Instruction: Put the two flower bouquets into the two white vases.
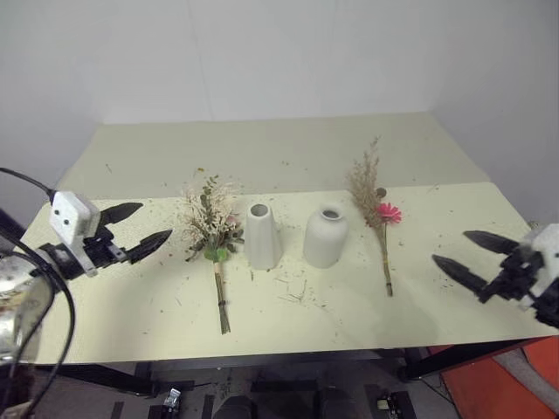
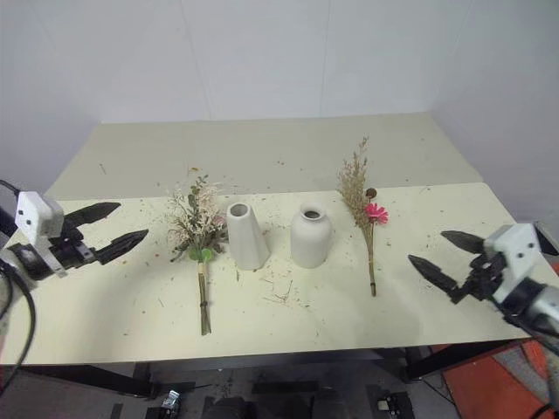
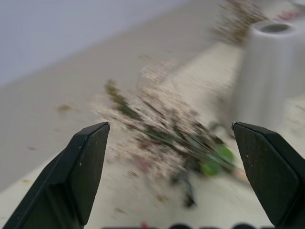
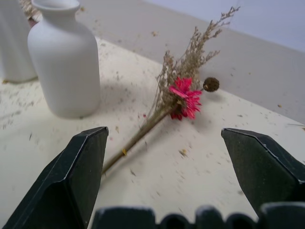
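While the left gripper (image 1: 140,229) and right gripper (image 1: 465,255) hover spread wide and empty at the table's (image 1: 288,157) side edges, both bouquets lie flat: the fuller bouquet (image 1: 212,229) left of the conical vase (image 1: 261,236), the slim bouquet (image 1: 377,214) right of the rounded vase (image 1: 326,236). They look light and brittle, best pinched low on the stems.
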{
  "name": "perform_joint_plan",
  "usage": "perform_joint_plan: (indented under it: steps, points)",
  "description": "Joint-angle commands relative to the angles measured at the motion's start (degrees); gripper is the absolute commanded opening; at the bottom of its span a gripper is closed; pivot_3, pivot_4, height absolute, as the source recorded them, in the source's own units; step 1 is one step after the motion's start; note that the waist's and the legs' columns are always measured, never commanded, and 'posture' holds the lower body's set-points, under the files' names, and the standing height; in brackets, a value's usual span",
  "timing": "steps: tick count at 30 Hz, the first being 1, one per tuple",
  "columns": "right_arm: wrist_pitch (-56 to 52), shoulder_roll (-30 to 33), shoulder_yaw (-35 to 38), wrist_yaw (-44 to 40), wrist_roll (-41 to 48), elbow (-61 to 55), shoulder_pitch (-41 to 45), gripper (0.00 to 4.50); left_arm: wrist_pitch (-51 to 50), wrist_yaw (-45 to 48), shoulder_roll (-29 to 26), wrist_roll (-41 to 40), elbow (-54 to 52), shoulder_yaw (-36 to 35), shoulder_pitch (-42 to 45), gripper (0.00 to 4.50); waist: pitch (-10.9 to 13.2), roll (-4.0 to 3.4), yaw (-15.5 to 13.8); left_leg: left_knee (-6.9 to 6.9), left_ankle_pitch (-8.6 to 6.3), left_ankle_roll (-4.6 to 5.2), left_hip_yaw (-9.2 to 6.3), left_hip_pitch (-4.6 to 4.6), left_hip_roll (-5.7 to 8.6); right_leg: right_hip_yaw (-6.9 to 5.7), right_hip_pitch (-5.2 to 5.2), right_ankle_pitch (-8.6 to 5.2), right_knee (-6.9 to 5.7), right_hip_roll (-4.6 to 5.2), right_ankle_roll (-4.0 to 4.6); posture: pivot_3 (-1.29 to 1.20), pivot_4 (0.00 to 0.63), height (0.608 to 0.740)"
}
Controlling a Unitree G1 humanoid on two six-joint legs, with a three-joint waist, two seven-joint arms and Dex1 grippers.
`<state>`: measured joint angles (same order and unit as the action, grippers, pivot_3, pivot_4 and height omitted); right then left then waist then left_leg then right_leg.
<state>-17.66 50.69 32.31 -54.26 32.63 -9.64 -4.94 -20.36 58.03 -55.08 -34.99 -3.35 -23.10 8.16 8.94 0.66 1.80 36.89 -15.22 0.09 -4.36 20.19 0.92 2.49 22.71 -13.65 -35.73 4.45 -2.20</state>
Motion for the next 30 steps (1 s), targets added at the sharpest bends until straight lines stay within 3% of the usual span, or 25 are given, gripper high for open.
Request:
perform_joint_plan:
  steps: [1, 8, 15, 19, 23, 30]
  points:
    - [-1.16, 3.55, 3.48, -5.24, 2.56, 1.68, 0.6, 4.5, -2.55, 5.61, -3.45, -2.58, 0.52, -2.17, 0.98, 4.48, 0.0, 0.0, 0.02, 0.0, 0.0, 0.0, 0.01, -0.01, 0.0, 0.0, -0.01, -0.02, -0.01, 0.01, 0.0, 0.0, 0.15, 0.74]
    - [-1.95, 7.7, 2.9, -11.05, 2.66, 3.86, 2.12, 4.5, -3.95, 12.24, -7.07, -2.75, -0.44, -3.14, 0.38, 4.48, 0.04, 0.05, 0.4, 0.01, 0.0, 0.0, 0.02, -0.01, -0.01, 0.01, -0.01, -0.02, -0.06, 0.01, -0.01, 0.0, 0.15, 0.74]
    - [-2.13, 8.13, 1.55, -11.56, 1.48, 3.62, 3.21, 4.5, -7.5, 10.78, -7.72, -1.96, -2.64, -2.29, -0.41, 4.48, 0.09, 0.12, 0.33, 0.01, 0.0, 0.0, 0.01, 0.01, -0.02, 0.01, 0.01, -0.02, -0.04, 0.02, -0.01, 0.0, 0.15, 0.74]
    - [-2.75, 7.84, 0.37, -10.28, 2.29, 0.76, 5.18, 4.5, -21.79, 3.41, -11.78, 0.86, -6.93, 6.49, 1.77, 4.48, 0.17, 0.17, 0.42, 0.01, 0.0, 0.0, -0.01, 0.0, -0.02, 0.02, 0.01, -0.02, -0.09, 0.02, -0.02, 0.0, 0.15, 0.74]
    - [-2.88, 9.17, -0.54, -12.15, 3.45, -0.57, 8.39, 4.5, -37.1, -3.78, -11.13, 0.87, -11.68, 16.29, 10.02, 4.48, 0.23, 0.2, 0.3, 0.02, 0.0, 0.0, -0.02, 0.0, 0.0, 0.01, 0.01, -0.03, -0.12, 0.01, -0.05, 0.0, 0.15, 0.74]
    - [-1.76, 11.07, -5.41, -16.58, 3.88, -0.42, 17.03, 4.5, -58.99, -15.24, 0.15, 2.52, -9.07, 28.14, 25.75, 4.48, 0.31, 0.33, 0.26, 0.06, 0.0, 0.0, -0.03, 0.04, 0.03, -0.01, 0.0, -0.03, -0.12, 0.01, -0.06, 0.0, 0.15, 0.74]
